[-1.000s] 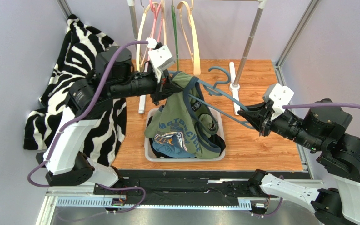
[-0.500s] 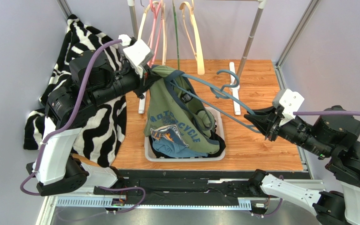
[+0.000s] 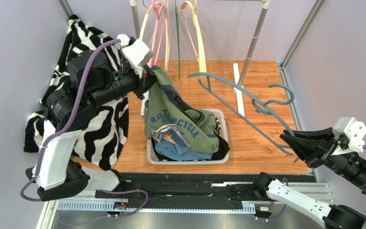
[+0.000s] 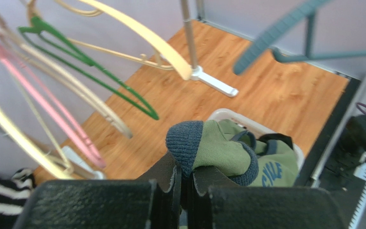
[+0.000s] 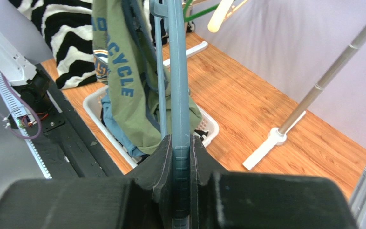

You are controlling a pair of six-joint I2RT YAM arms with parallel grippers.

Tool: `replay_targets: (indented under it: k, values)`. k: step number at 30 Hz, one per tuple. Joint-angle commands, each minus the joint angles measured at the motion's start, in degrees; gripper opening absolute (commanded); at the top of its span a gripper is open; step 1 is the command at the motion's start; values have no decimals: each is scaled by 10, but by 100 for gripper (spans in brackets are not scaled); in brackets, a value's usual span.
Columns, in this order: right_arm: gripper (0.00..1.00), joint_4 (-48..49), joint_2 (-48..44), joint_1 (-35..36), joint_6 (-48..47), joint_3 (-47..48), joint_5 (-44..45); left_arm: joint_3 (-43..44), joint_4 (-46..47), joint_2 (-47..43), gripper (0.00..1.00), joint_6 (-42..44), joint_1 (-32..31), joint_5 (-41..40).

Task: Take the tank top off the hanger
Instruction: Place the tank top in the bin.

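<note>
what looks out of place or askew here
The black-and-white zebra-striped cloth lies heaped at the left, overlapping the wooden tabletop edge. The teal plastic hanger sits tilted in mid-air, pinched by the right end effector.

The basket point(image 3: 185, 161) sits mid-desk point(image 3: 218, 69), the tank top point(image 3: 170, 109) hanging into it. The hanger point(image 3: 228, 82) is right, the blanket point(image 3: 94, 129) left.

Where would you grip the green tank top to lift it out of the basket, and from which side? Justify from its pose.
Grip the navy ribbed shoulder strap, coming from the left, as the left gripper does. It is the highest part of the tank top, a thick bunched band; the rest hangs loose into the basket.
</note>
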Motion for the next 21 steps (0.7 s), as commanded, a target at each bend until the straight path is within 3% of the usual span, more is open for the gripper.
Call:
replay_targets:
  k: [1,9,14,17,21]
  values:
    - [0,19,-7,-3,15,7,56,18,-1,6,0,14,-19,127]
    - [0,51,-19,-4,8,-8,105,113,-8,58,0,92,-120,80]
    - [0,65,-24,-4,8,-14,119,153,22,85,0,106,-132,46]
    - [0,63,-26,-4,9,-13,133,87,34,67,0,116,-132,30]
    - [0,58,-23,-3,10,-10,173,-127,42,36,6,135,-135,18]
